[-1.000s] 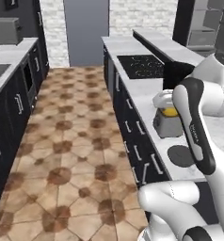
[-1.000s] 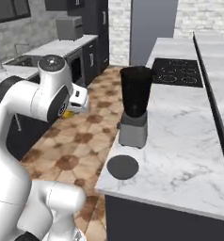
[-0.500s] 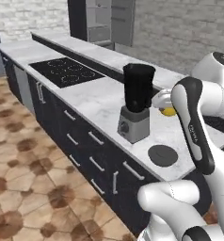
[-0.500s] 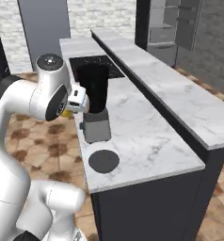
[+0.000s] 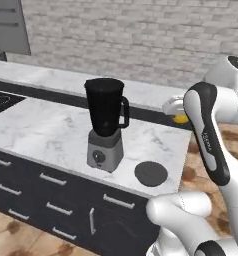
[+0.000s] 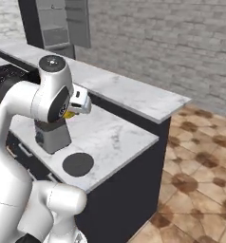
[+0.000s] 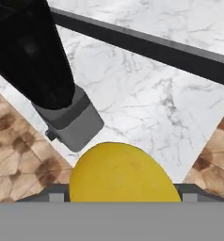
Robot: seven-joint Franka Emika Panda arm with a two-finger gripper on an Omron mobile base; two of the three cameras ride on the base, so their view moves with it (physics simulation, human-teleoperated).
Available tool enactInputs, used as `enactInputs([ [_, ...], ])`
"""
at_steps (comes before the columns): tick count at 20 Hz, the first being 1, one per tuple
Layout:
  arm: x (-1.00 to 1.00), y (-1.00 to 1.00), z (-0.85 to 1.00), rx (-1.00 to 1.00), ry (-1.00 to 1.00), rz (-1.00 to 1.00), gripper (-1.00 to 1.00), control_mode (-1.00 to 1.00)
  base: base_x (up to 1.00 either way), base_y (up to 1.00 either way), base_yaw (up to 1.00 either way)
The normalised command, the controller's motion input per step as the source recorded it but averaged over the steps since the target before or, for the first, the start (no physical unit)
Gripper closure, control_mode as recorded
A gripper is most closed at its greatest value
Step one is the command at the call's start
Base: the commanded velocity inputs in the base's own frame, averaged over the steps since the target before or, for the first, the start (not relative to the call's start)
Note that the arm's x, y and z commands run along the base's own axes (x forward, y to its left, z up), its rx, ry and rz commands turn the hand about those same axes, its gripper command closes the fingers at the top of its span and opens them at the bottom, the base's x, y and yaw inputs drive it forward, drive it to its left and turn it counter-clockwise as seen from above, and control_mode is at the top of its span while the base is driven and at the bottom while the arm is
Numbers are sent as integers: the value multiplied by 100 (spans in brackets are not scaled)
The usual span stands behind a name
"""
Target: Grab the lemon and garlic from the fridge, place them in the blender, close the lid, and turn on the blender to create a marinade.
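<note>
Grey brick wall [image 5: 141, 45], marble counter [image 5: 36, 130], patterned floor [image 6: 200, 156].

One blender [image 5: 106, 125] stands on the table [image 5: 36, 132]: one black see-through jar with one side handle, on one grey square base bearing one round black knob [image 5: 96, 156]. One lid [image 5: 151, 173], a flat dark disc, lies on the table beside the blender base. One lemon [image 7: 123, 174] shows, yellow, in the one gripper [image 6: 76, 105]. The table has two levels: one lower marble top and one raised marble ledge [image 6: 124, 92] behind it, with one dark strip between them. One cooktop [image 5: 1, 100] sits at the far left of the table. At least five light handles show on the dark cabinet fronts [image 5: 56, 210] below. One white arm [image 5: 211, 135] is there.
</note>
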Motion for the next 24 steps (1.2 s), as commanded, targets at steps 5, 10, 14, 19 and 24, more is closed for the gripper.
enactInputs([
  [5,0,0,0,0,0,0,100,100,19,57,-82],
  [10,0,0,0,0,0,0,100,100,10,74,-74],
  [14,0,0,0,0,0,0,100,100,22,95,-44],
  [19,4,23,18,-2,-3,0,100,-100,0,15,0],
  [24,29,90,71,-10,-1,0,100,-100,0,0,0],
])
